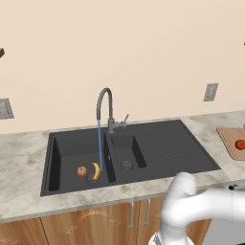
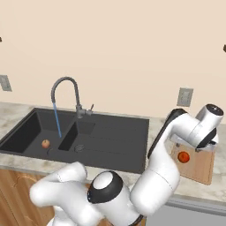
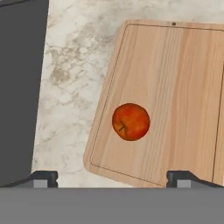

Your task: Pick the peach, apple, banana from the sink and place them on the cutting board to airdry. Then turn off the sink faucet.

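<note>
An orange-red round fruit [image 3: 131,121], peach or apple, lies on the wooden cutting board [image 3: 175,87] near its left edge, also visible as the fruit [image 2: 184,156] on the board [image 2: 198,165]. My gripper [image 3: 116,178] hovers above it, open, with nothing between its fingertips [image 3: 43,177]. In the large basin of the black sink [image 1: 158,139] rest the banana [image 1: 96,171] and a small reddish round fruit [image 1: 82,171], side by side. The sink faucet [image 1: 107,103] pours a thin blue stream [image 1: 100,143] into that basin.
Marble counter [image 3: 70,87] separates the sink's right edge [image 3: 17,87] from the board. Wall outlets [image 1: 210,92] [image 2: 185,96] sit above the counter. Wooden cabinet doors [image 1: 95,222] run below the sink. My white arm [image 2: 163,172] stretches right, over the counter.
</note>
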